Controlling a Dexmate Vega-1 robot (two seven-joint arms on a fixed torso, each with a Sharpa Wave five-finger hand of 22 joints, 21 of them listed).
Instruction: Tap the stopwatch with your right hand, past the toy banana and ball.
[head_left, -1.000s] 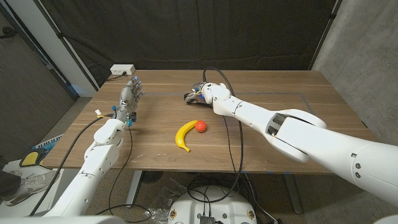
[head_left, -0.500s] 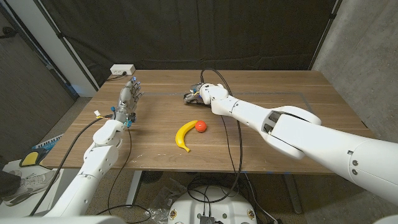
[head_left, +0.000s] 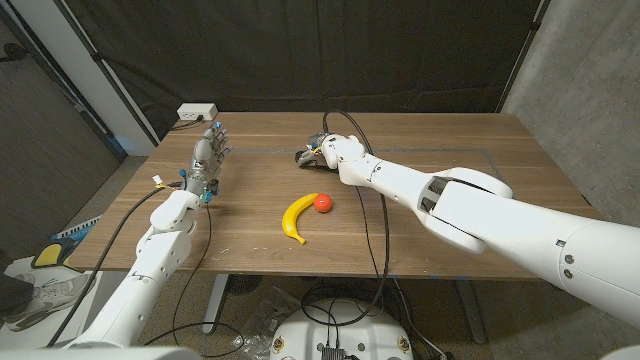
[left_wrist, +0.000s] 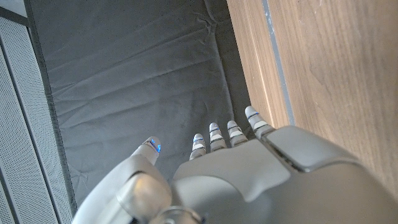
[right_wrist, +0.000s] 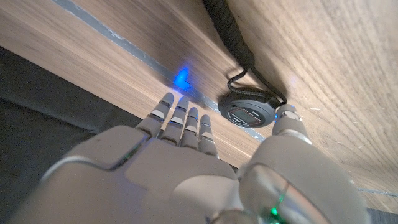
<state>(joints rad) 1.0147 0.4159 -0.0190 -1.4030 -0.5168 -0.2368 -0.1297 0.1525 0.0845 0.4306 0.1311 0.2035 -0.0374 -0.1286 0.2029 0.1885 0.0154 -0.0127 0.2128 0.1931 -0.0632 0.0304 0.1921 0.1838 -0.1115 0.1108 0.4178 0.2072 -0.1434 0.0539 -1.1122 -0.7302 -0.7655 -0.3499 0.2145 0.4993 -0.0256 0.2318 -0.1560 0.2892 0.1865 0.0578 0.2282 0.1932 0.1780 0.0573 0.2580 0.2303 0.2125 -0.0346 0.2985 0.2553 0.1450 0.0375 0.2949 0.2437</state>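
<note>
Reaching past the toy banana (head_left: 295, 218) and ball (head_left: 323, 203), your right robot hand (head_left: 318, 152) hangs over the stopwatch (right_wrist: 247, 113), fingers apart, holding nothing, near the surface's (head_left: 450, 150) far edge. Your left robot hand (head_left: 208, 152) stands spread and empty, well apart.

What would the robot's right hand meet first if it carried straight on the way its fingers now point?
Probably the stopwatch: it lies just ahead of the right hand, between fingers and thumb. Whether they already touch is unclear. Beyond it is only bare table.
</note>
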